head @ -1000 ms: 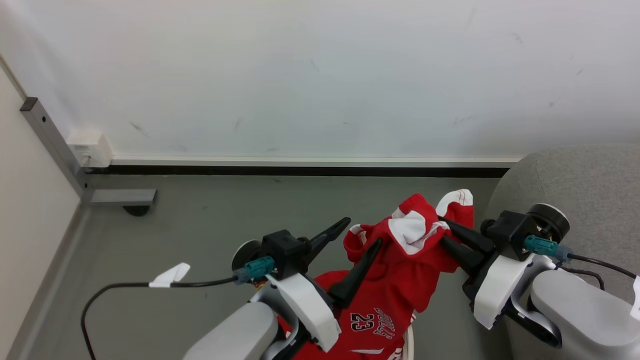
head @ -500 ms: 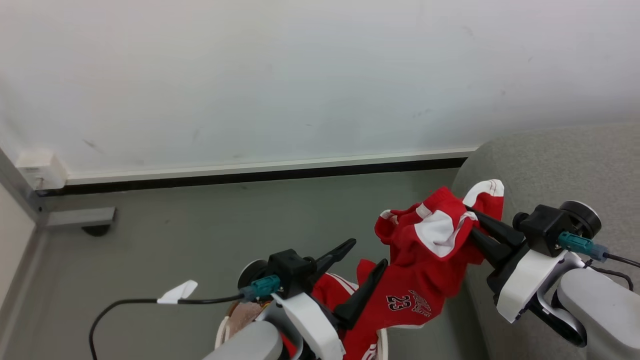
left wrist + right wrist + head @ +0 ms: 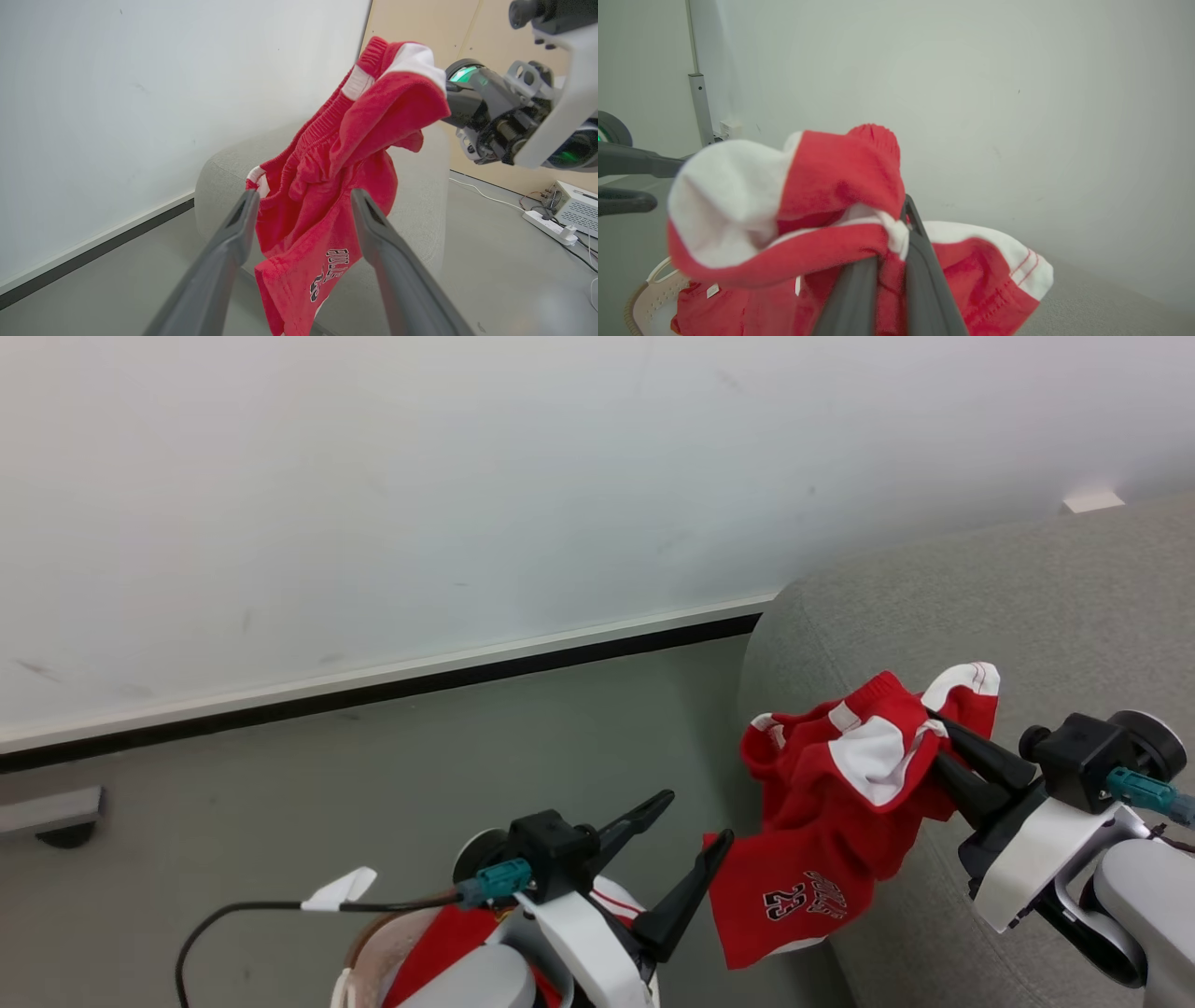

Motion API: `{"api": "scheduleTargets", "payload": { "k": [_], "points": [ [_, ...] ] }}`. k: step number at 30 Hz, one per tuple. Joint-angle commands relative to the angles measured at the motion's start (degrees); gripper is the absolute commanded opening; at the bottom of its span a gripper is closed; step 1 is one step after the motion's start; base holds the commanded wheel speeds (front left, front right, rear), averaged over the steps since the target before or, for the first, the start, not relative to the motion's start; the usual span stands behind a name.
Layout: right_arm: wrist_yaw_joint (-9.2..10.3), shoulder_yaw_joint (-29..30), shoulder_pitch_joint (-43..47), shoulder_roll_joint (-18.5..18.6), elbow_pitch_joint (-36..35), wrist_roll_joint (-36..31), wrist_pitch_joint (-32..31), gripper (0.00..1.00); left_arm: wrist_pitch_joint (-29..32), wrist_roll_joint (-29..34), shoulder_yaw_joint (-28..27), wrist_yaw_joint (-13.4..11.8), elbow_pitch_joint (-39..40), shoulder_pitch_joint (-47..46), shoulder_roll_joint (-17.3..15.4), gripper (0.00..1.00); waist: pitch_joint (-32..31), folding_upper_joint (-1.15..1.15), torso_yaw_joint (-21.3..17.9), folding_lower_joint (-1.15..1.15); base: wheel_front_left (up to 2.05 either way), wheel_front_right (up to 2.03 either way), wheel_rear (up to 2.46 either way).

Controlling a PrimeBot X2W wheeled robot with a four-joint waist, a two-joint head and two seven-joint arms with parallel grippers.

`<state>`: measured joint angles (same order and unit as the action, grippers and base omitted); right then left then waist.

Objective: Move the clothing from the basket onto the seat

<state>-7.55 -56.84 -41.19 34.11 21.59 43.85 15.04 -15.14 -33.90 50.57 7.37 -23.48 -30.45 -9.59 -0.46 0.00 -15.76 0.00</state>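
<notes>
My right gripper is shut on a bunched piece of red clothing with white panels and a black "23". It hangs in the air at the rounded left end of the grey seat. In the right wrist view the fingers pinch the red and white cloth. My left gripper stands open just left of the hanging piece, with nothing in it. Its wrist view shows the clothing beyond the spread fingers. The basket sits at the bottom edge, with more red clothing in it.
A white wall with a dark skirting strip runs behind the grey floor. A grey metal foot sits at the far left. A white power strip with cables lies on the floor past the seat.
The head view has swung right, bringing more of the seat into the picture. My right gripper has carried the clothing away from the left gripper's fingers and up to the seat's end.
</notes>
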Motion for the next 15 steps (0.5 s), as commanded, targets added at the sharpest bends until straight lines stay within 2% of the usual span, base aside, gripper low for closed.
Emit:
{"api": "scheduleTargets", "payload": {
  "k": [1,8,15],
  "points": [
    [0.12,0.59,1.14,0.26,-0.40,-0.17,0.20,0.00,-0.02,-0.86,0.23,0.10,0.21,0.65,0.12,1.00,-0.14,0.00,-1.34,0.00,0.00,0.00,0.00],
    [0.12,2.61,3.24,1.13,-1.02,-0.27,0.21,0.00,-0.02,-1.06,1.39,0.10,0.27,0.18,0.46,1.00,0.08,0.00,-3.68,0.00,0.00,0.00,0.00],
    [0.12,5.85,4.32,1.15,-0.99,-0.32,0.21,0.00,-0.02,-0.17,2.57,0.10,0.50,-1.14,0.86,1.00,2.30,0.00,-4.03,0.00,0.00,0.00,0.00]
  ]
}}
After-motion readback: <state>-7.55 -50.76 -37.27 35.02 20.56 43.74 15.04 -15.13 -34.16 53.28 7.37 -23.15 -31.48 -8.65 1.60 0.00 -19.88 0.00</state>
